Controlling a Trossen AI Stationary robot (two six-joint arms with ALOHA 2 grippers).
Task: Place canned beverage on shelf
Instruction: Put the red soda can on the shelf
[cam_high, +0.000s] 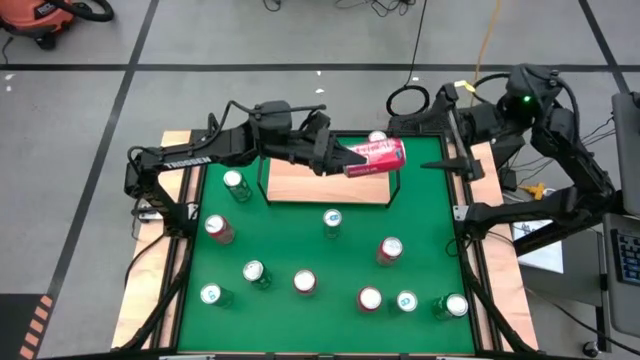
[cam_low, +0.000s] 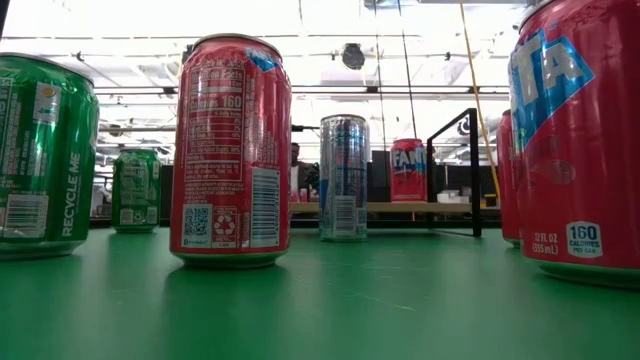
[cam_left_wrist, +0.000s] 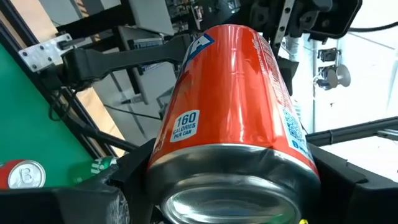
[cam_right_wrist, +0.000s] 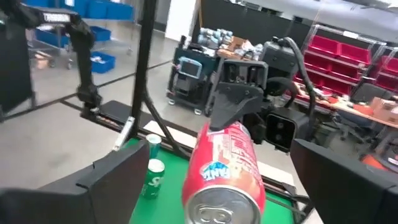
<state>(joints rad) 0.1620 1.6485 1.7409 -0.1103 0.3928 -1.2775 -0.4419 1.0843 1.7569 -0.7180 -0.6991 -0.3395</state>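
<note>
Nearest the front edge of the green table (cam_high: 420, 250), a scatter of red and green cans is standing upright, among them a red can (cam_high: 369, 298) in the front row and a green can (cam_high: 210, 295) toward the left corner; from table height, a red can (cam_low: 231, 150) and a green can (cam_low: 45, 155) are looming close to the lens. Farther back, the shelf (cam_high: 300, 188), a light-wood board edged by a thin black rail, is lying at the rear middle of the table. Above its right end, the left gripper (cam_high: 345, 160) is reaching in from the left and gripping the red canned beverage (cam_high: 375, 157), its fingers clamped on the can's sides near one end. The beverage is lying on its side in the air, clear of the board. A silver-topped can (cam_high: 377, 138) is standing just behind it. Off the table's right rear edge, the right gripper (cam_high: 432, 163) is pointing toward the held can with its fingers (cam_right_wrist: 112, 180) spread wide apart, holding nothing, the can's top facing between them.
</note>
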